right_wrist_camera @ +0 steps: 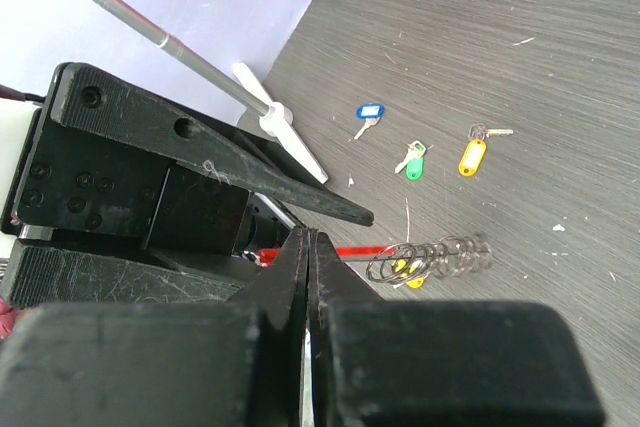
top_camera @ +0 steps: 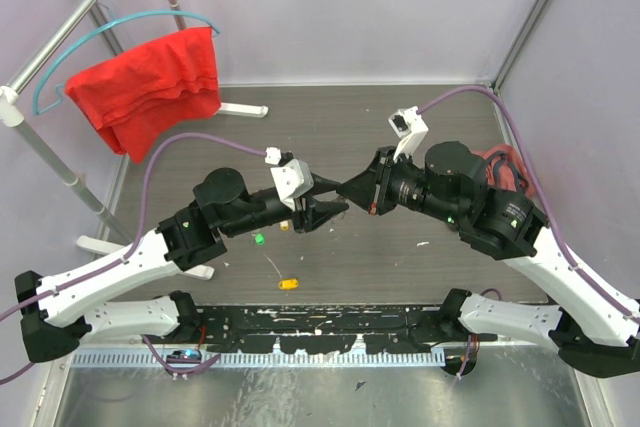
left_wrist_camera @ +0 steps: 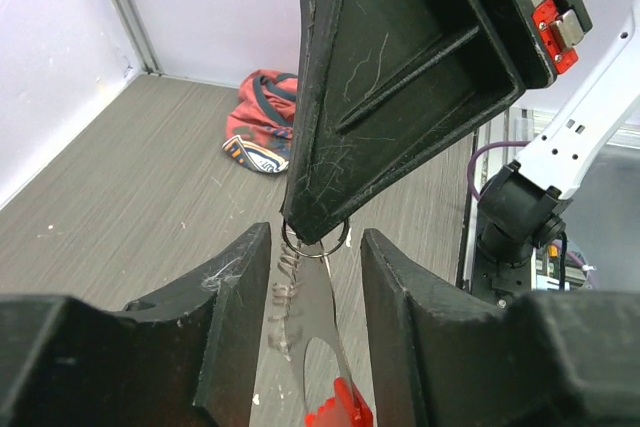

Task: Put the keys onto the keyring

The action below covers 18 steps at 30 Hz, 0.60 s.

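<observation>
- Top external: the left gripper and right gripper meet tip to tip over the grey, wood-grained table. The keyring between them is too small to read here. A green-tagged key and an orange-tagged key lie loose near the left arm.
- Left wrist: my left jaws stand partway apart, straddling the keyring without visibly pressing it. The right pincer is closed on the round end of its loop. That thin pinch is the only hold I see, so a twist of either wrist could let the wire slip out and drop. The wire is fine, silvery and wavy, and the red plastic bar is hard. The fingers are matte black and scuffed.
- Right wrist: the right jaws sit flush together, with the keyring in the air beside their tips. A blue-tagged key and a yellow-tagged key rest on the table beyond. I cannot tell whether the yellow tag behind the loop hangs on it. The keys are tiny and flat, so a pick could easily miss.
</observation>
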Each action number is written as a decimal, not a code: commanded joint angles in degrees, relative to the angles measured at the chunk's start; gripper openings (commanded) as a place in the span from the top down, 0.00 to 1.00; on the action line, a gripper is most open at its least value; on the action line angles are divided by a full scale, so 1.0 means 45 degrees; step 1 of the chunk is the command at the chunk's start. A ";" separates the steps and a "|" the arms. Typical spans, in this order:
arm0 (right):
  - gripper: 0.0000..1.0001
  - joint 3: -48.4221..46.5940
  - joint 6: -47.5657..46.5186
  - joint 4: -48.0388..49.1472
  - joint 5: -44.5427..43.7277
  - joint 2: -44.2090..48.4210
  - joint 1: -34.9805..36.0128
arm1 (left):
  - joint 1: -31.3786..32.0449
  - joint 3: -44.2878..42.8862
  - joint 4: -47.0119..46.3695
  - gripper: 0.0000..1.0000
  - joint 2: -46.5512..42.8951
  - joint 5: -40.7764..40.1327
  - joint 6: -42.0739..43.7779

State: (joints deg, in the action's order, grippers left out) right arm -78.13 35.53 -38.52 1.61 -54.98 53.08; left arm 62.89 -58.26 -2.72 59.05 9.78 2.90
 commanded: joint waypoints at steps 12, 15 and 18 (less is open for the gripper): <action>0.99 -0.0047 0.0084 0.1139 0.0034 0.0481 0.0001 | 0.0063 -0.0138 -0.0450 0.70 -0.0129 0.0277 0.0001; 0.99 -0.0047 0.0074 0.1137 0.0014 0.0511 0.0001 | 0.0047 -0.0167 -0.0375 0.75 -0.0112 0.0268 0.0018; 0.99 -0.0012 0.0057 0.1139 0.0031 0.0519 0.0001 | 0.0049 -0.0231 -0.0352 0.83 -0.0139 0.0231 0.0020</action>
State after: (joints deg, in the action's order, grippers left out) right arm -77.87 35.83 -37.74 1.58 -53.82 53.08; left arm 62.89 -58.26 -2.66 59.05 10.41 2.94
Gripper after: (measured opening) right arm 0.039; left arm 0.207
